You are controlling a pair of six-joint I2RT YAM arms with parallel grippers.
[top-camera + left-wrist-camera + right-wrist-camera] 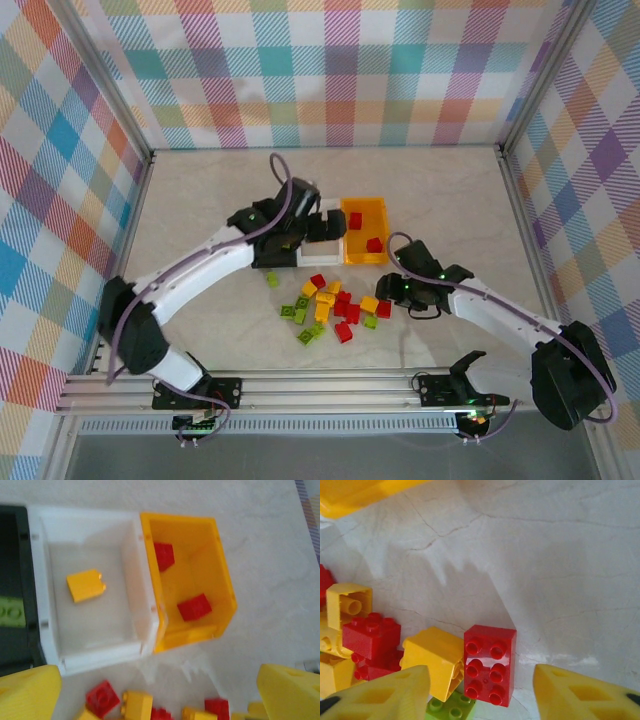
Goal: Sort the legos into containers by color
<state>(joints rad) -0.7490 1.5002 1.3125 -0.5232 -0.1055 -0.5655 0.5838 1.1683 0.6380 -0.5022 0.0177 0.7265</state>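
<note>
The loose bricks [335,305], red, yellow and green, lie heaped on the worktop [450,200] just in front of the bins. We see two red bricks [194,607] inside the orange bin [222,580] and one yellow brick [86,585] in the white bin [95,652], which stands against the orange one. A green brick [11,611] lies in the black bin [12,540] on the white bin's other side. The left tool [159,680] hangs by the near side of the white and orange bins, its fingers [25,692] spread wide and empty. The right tool [480,692] sits low at the heap's right edge, also wide. A red studded brick [490,662] stands between its fingers [580,695], touching neither.
</note>
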